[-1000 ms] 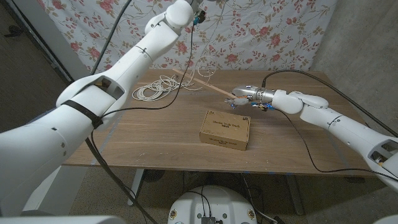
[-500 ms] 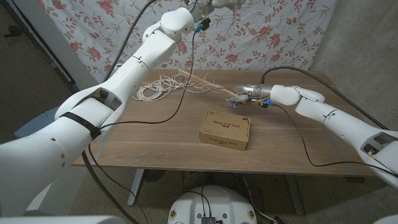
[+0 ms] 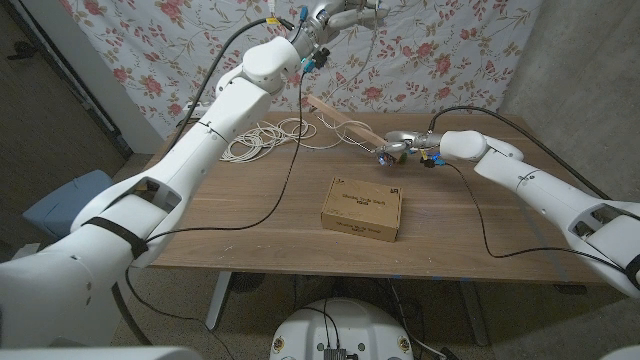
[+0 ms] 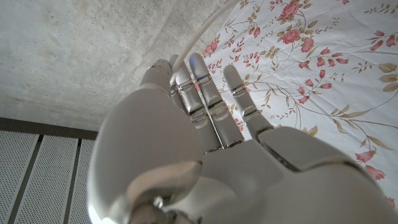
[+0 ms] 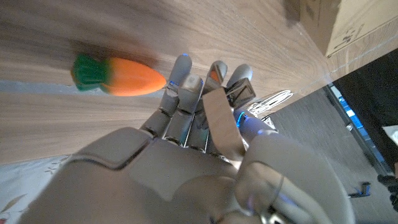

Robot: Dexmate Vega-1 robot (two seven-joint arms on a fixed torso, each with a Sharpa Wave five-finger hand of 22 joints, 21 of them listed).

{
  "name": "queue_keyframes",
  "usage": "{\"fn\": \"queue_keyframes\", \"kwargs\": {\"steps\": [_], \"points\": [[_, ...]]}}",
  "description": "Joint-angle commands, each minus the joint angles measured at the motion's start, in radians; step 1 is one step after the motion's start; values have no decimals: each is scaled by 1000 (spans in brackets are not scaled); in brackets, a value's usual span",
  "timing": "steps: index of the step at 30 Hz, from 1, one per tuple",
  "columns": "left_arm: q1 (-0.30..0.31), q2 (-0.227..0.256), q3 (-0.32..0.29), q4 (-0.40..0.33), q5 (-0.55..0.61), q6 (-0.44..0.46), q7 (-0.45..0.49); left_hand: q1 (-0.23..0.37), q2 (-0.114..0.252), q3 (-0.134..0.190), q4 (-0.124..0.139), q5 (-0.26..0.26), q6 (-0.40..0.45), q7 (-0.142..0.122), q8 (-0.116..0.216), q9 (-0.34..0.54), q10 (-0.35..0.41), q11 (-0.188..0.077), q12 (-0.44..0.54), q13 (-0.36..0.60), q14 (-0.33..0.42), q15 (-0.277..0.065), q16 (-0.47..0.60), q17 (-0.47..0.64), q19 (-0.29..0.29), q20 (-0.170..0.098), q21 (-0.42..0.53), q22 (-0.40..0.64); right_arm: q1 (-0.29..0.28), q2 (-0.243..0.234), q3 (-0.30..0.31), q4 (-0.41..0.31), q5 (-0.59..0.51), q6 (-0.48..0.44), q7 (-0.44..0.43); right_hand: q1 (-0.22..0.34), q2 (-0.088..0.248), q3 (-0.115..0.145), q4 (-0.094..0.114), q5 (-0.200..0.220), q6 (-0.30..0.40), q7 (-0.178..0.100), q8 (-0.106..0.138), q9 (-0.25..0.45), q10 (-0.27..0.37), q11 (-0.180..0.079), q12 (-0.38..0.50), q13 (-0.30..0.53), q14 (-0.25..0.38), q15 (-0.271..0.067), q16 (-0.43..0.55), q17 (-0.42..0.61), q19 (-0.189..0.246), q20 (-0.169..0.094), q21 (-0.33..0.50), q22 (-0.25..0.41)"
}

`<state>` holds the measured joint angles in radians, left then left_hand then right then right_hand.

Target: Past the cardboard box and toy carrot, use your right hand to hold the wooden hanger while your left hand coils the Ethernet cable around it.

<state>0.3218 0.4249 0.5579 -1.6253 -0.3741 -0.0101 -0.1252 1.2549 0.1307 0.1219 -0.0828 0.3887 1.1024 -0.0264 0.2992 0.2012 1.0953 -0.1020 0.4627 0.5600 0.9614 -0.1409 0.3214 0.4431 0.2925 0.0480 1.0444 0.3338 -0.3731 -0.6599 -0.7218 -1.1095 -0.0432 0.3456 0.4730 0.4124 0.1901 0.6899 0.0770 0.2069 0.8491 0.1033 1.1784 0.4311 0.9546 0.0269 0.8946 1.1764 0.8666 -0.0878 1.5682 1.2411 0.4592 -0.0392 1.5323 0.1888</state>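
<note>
I have my right hand point(image 3: 398, 148) closed around one end of the light-brown wooden hanger point(image 3: 340, 123), which sits past the flat brown cardboard box point(image 3: 362, 208), at about twelve o'clock from it, tilted up off the worktop point(image 3: 250, 215) toward eleven o'clock. The right wrist view shows my fingers point(image 5: 186, 87) wrapped on the flat wood, with the orange plastic toy carrot point(image 5: 118, 76) lying on the worktop just beyond them.

The thin white Ethernet cable point(image 3: 262, 138) lies in a loose heap at ten o'clock from the box, near the hanger's far end. I judge the hanger stiff and light, so a firm wrap at its end should hold it, though the smooth wood could twist under a pull. The cable looks limp and springy, likely to tangle or slip off unless I keep it taut and take it close to the hanger.

My left hand point(image 3: 338, 12) is raised high above the worktop at twelve o'clock, against the floral cloth. In the left wrist view its fingers point(image 4: 205, 93) reach out straight and close together; a pale strand runs past them, but I cannot tell whether it is pinched.
</note>
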Motion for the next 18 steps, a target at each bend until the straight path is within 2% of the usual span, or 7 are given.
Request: {"fn": "queue_keyframes", "kwargs": {"steps": [1, 11, 18], "points": [[122, 59, -47, -97, -81, -4, 33, 8, 9, -2, 1, 6, 21, 17, 5, 10, 65, -55, -1, 8, 12, -89, -2, 5, -8, 1, 7, -1, -25, 6, 65, 51, 156, -31, -45, 17, 2, 9, -4, -2, 5, 9, -1, 1, 53, 28, 483, 2, 34, -40, 7, 1, 11, 1, 10, 4], [190, 78, -65, -112, -113, 4, 74, 9, 10, -5, 3, 7, 24, 17, 4, 12, 67, -56, -4, 11, 14, -88, -5, 7, -10, 1, 13, -6, -65, 2, 113, 36, 223, -6, -120, 24, 1, 10, -9, -5, 6, 11, 1, 1, 53, 25, 495, 17, 37, -41, 7, 1, 10, 2, 14, 5], [246, 94, -77, -134, -120, 33, 132, 11, 10, -7, 4, 7, 27, 16, 4, 13, 68, -55, -8, 10, 15, -89, -8, 8, -12, 1, 16, -8, -95, 13, 151, 69, 262, 112, -171, 26, 0, 9, -10, -6, 2, 11, 2, 4, 44, 25, 501, 26, 31, -42, 6, 1, 6, -2, 14, 6]]}}
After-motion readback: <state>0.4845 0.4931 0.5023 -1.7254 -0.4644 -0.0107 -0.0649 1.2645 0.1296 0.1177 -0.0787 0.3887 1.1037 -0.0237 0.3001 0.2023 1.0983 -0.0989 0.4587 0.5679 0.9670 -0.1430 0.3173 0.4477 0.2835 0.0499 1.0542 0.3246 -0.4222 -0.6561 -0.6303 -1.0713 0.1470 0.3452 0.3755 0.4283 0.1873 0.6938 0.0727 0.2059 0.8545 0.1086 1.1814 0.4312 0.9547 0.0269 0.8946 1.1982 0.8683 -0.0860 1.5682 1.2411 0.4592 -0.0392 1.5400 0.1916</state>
